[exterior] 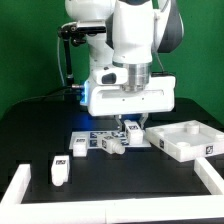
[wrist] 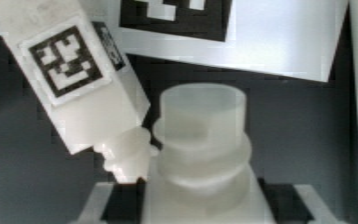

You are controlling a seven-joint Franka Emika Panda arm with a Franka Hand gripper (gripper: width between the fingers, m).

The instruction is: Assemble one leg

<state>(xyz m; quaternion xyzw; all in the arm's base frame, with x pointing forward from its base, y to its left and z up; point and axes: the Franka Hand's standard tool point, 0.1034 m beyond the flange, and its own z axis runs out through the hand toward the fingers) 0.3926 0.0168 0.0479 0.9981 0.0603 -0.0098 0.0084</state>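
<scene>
The black surface [exterior: 30,130] lay under the gripper [exterior: 131,125], the white tabletop [exterior: 186,140] just beside it. The gripper seemed clamped on a tilted leg [wrist: 201,140], with a second leg [wrist: 73,75] apparently touching that one. Lifting straight up looked wisest, to avoid dragging the neighbour.

— What do we find on the black surface [exterior: 30,130]?
— We see a front leg [exterior: 58,170] near the border rail [exterior: 20,188], a second leg [exterior: 78,146] beyond it, and a white panel [exterior: 186,140] at the exterior view's right.
</scene>
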